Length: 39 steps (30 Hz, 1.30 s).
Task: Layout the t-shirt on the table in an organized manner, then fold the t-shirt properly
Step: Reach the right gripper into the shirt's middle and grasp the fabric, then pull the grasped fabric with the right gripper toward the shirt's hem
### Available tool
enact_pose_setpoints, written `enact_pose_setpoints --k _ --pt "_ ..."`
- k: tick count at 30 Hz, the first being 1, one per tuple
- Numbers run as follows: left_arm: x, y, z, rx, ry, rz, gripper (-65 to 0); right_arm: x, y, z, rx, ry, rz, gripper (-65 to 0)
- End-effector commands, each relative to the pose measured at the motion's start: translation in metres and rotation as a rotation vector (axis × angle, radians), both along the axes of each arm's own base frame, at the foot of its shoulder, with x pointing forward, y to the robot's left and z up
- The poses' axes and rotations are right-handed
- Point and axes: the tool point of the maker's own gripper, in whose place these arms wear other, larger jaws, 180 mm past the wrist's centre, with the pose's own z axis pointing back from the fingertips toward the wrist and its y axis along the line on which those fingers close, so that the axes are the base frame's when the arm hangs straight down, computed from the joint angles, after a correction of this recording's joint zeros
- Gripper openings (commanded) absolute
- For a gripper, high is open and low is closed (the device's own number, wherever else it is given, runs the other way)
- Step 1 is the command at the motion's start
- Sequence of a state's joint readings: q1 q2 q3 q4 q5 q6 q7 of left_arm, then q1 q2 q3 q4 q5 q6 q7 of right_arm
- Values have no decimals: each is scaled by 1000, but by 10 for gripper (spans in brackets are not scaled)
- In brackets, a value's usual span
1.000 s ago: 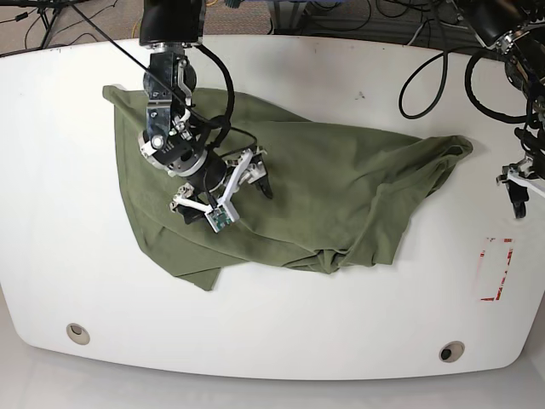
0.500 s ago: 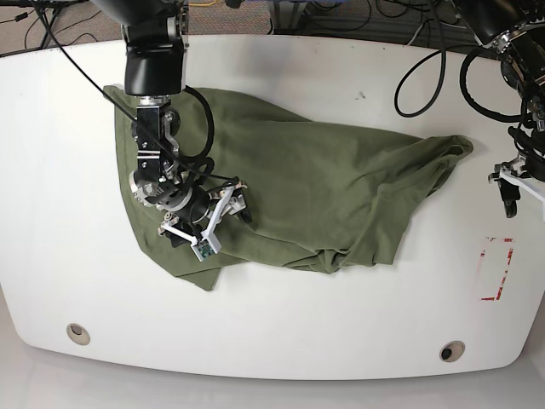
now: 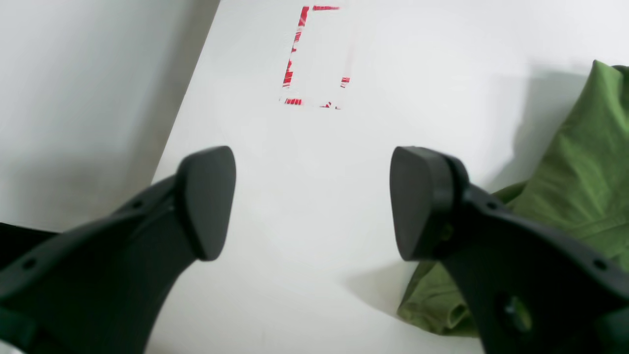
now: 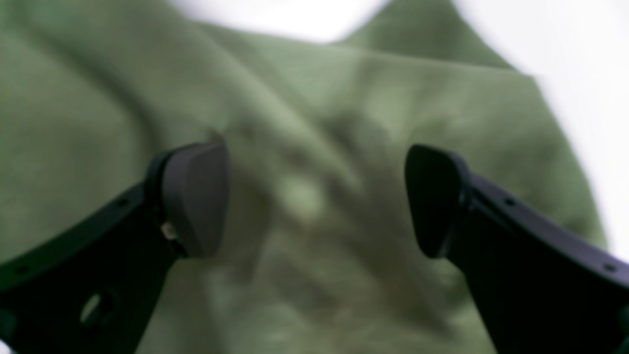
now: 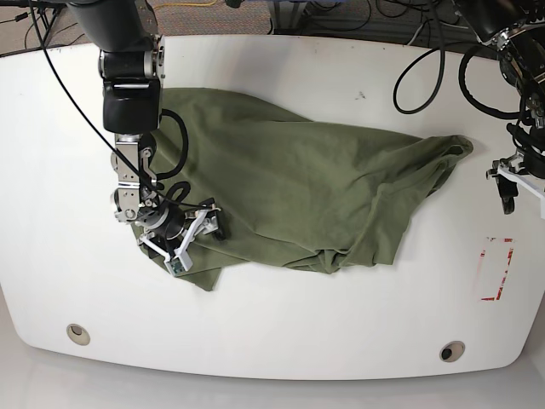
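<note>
- T-shirt (image 5: pixel 298 192) lies rumpled across counter (image 5: pixel 281 332), hem bunched; layout unfinished, no fold made.
- Right pincer (image 5: pixel 189 236) spread, empty, over shirt's near-left corner.
- Left pincer (image 3: pixel 312 201) spread, empty, beside shirt's other end.

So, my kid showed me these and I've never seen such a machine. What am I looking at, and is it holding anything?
It is a robot with two arms working over a white table. One picture looks down from above; the other two come from cameras mounted at each arm's wrist, looking out between the two black fingers.

A crumpled green t-shirt lies spread across the table, and a red tape rectangle marks the surface near one end.

The right hand hovers over the shirt's lower corner, fingers apart, gripping nothing. The left hand is open too, over bare table beside the shirt's other end. So nothing is held.
</note>
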State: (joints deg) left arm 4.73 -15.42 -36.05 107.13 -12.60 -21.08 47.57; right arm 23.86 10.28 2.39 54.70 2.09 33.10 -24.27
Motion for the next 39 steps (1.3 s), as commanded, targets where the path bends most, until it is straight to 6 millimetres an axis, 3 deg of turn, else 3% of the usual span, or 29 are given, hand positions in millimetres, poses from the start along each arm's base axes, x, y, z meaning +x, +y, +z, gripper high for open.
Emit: enact_pose_setpoints --k 1,5,11,14,20,27,39 --pt "6 2 17 23 -52 -7 -197 18 -14 19 19 -67 -21 -119" --pt "5 2 16 22 -50 -6 -197 15 -18 16 16 -65 -25 -178" --pt "10 -3 -3 -11 -8 -24 -197 -8 -21 -8 11 -11 -23 -442" --pt "12 -7 -10 -21 8 -38 -197 -23 -24 -21 14 20 -29 -510" --pt "19 -25 -16 -26 26 -89 -197 -51 -26 -35 4 43 -26 -558" --pt "34 -44 -14 -33 16 -145 -197 -87 -33 -25 -30 29 -54 -602" --pt "58 -60 -22 -68 29 -189 -197 -148 -33 -15 -99 73 -64 -602"
